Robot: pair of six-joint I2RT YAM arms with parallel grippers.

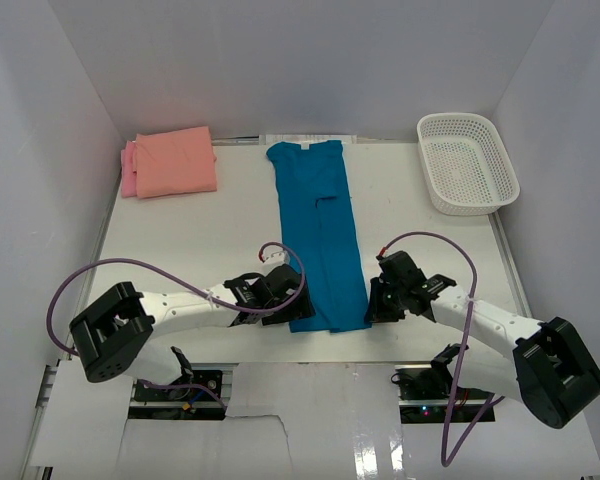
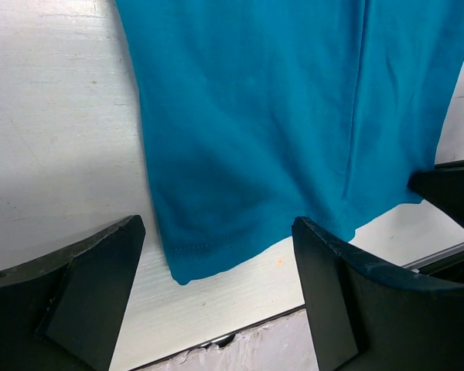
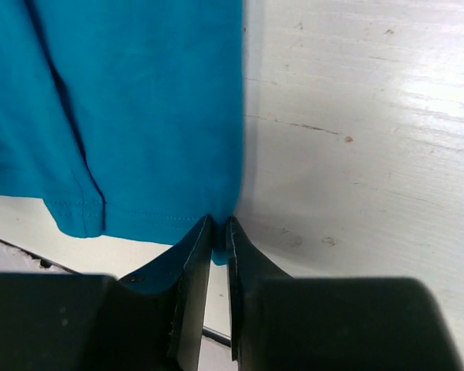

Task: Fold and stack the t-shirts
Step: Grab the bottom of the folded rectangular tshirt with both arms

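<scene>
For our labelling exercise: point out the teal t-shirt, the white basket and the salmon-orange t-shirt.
teal t-shirt [image 1: 320, 235], top view, mid cloth.
white basket [image 1: 473, 207], top view, near wall.
salmon-orange t-shirt [image 1: 177, 162], top view, folded centre.

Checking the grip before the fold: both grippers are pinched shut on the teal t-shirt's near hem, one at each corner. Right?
Only partly. The right gripper is pinched shut on its corner of the teal t-shirt, but the left wrist view shows the left gripper wide open at the other corner, not closed on the cloth.
</scene>
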